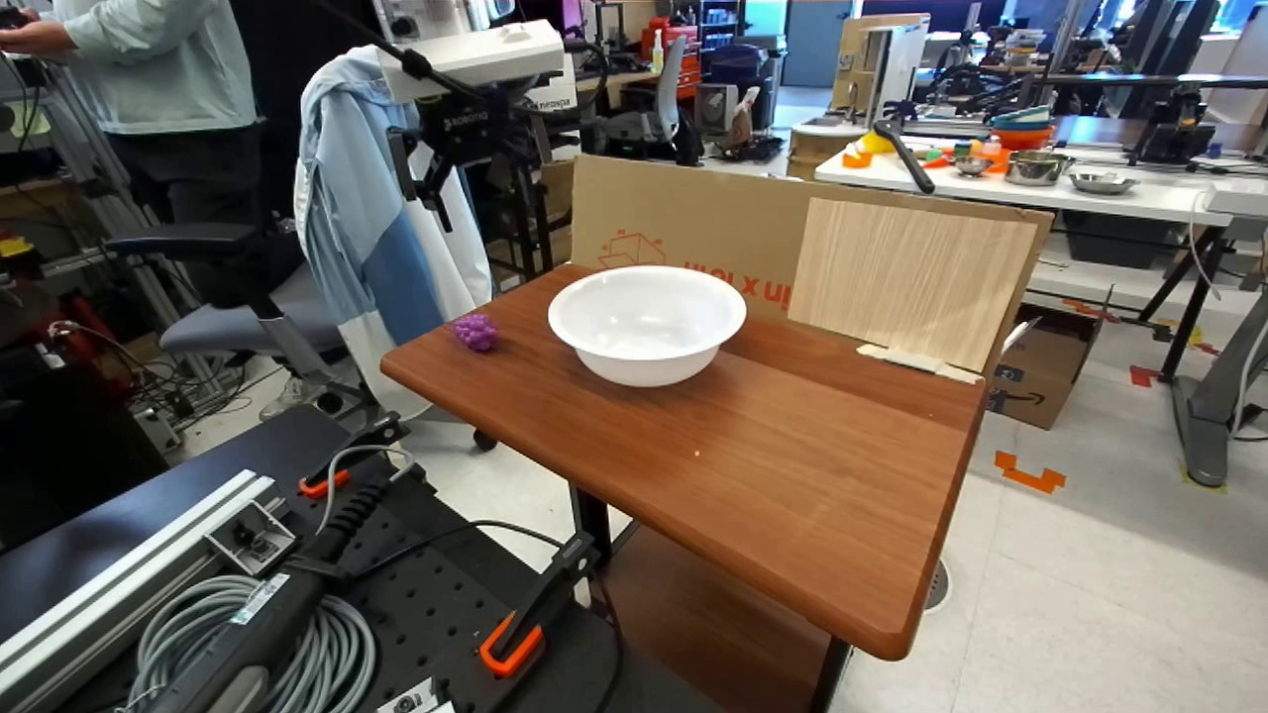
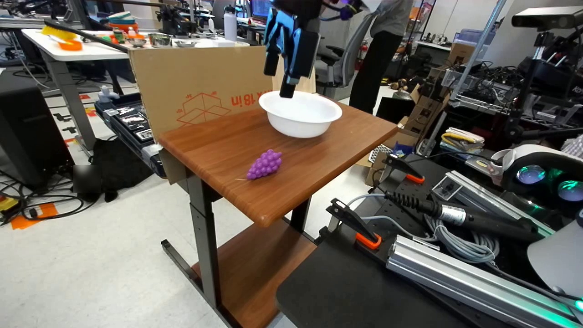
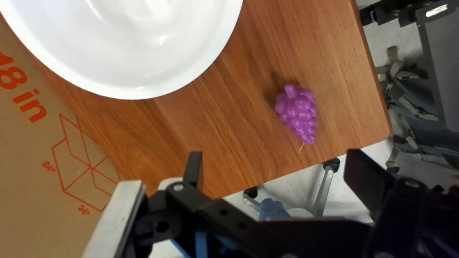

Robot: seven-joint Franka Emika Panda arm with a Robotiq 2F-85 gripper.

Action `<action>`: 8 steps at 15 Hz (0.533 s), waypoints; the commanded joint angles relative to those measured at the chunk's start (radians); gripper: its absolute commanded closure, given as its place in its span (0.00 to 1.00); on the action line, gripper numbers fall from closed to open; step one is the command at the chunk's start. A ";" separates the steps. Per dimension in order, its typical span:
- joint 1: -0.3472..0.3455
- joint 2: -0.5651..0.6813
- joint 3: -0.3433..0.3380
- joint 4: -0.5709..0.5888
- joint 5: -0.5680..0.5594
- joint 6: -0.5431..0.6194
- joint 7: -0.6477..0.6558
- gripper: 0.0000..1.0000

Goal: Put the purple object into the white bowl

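The gripper (image 3: 279,172) hangs in the air, higher than the bowl (image 1: 644,371) and apart from it, its two fingers (image 3: 193,168) spread wide and holding nothing. In an exterior view one fingertip (image 2: 287,89) overlaps the bowl's rim, but only by line of sight.

The purple grapes (image 2: 265,165) lie on the brown table (image 1: 792,446), apart from the bowl, between it and a short end of the table. Their broad end, with a stub of stem, faces roughly towards the bowl; the tapered tip points away from it, a thin strand sticking out there.

The bowl itself sits upright, white, round and glossy. The wrist view cuts part of it off; the inside that shows is plain white.

Just behind the bowl stands a cardboard sheet (image 1: 693,218) with red print. A pale wooden board (image 1: 901,277) is set against it, on the side of the bowl away from the grapes.

Across the bowl from the cardboard is a black bench (image 2: 337,273) bearing a coil of grey cable (image 1: 258,634) and orange-tipped clamps (image 1: 515,639).

Farther from the bowl, past the grapes, a blue and white garment (image 1: 396,228) hangs by an office chair (image 1: 233,307), and a person (image 1: 188,69) stands beyond. Well behind the bowl, past the cardboard, is a white table (image 1: 1169,205) with metal dishes (image 1: 1103,184).
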 commanded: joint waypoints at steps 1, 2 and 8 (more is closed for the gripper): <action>-0.027 0.177 0.038 0.161 -0.051 -0.078 0.059 0.00; -0.032 0.213 0.049 0.195 -0.039 -0.102 0.056 0.00; -0.044 0.332 0.131 0.311 0.002 -0.243 0.059 0.00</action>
